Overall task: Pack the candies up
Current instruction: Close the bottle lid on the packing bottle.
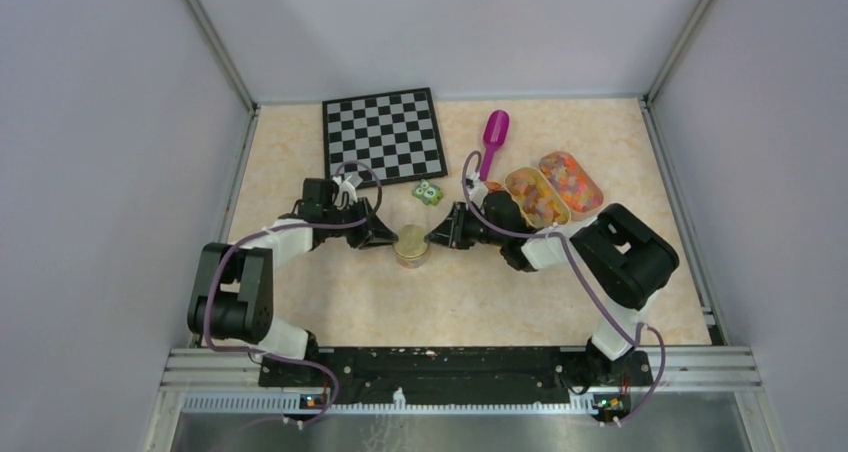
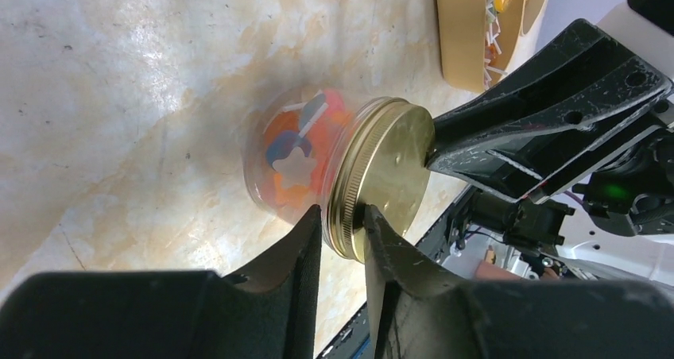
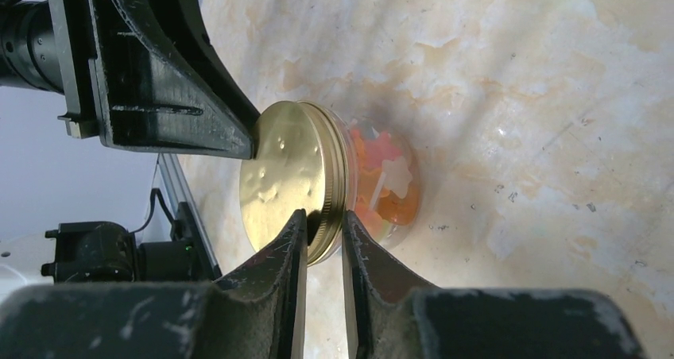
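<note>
Left gripper [image 2: 342,214] was closed narrowly on the rim of the gold metal screw lid [image 2: 389,172] of a small clear jar [image 2: 258,148] standing mid-table. The right gripper [image 3: 323,216] pinched the same rim from the opposite side. Tiny orange, red and white candies [image 2: 298,164] filled the jar, with more heaped in two oval tan trays [image 1: 597,202] near the right arm.
</note>
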Controlling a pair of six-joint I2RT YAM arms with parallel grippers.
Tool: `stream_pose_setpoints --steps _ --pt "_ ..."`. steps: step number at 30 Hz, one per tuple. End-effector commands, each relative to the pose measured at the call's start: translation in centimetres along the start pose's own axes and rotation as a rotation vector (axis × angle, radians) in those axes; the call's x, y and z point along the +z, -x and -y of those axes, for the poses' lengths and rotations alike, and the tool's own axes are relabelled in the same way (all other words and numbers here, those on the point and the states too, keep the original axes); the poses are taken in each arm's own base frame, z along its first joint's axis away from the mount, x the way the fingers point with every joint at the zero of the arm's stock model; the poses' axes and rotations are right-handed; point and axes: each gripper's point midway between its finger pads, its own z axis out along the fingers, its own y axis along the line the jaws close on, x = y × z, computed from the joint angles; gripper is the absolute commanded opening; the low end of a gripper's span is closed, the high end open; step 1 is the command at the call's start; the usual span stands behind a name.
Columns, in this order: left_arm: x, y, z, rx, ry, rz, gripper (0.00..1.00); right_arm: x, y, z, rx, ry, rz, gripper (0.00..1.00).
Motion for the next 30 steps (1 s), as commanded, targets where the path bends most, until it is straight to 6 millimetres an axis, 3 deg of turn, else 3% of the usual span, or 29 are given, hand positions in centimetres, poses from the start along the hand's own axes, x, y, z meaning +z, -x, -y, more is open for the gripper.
stream_pose_setpoints --steps 1,9,14,23,27,30 --pt "0.6 1.6 -0.8 -0.017 0.041 0.040 0.32 -0.6 -2.9 1.2 0.031 -0.062 -0.106 0.20" --pt "-0.6 4.1 1.9 0.096 0.026 0.056 0.57 -0.6 2.9 -3.0 -0.019 -0.016 -0.019 0.30" --pt "-1.0 2.7 1.3 0.101 0.041 0.044 0.63 -0.4 5.0 -2.9 -0.060 -0.050 -0.010 0.33" --pt "-0.4 -0.7 1.0 0.069 -0.021 0.010 0.65 0.7 4.7 -1.5 -0.102 -0.082 -0.084 0.36" --pt "0.7 -2.0 0.4 0.019 -0.053 -0.023 0.62 1.3 3.0 -0.9 -0.093 -0.075 -0.136 0.35" --pt "1.5 -2.6 -1.4 -0.004 0.005 -0.039 0.59 1.2 1.3 0.6 -0.077 -0.107 -0.152 0.30"
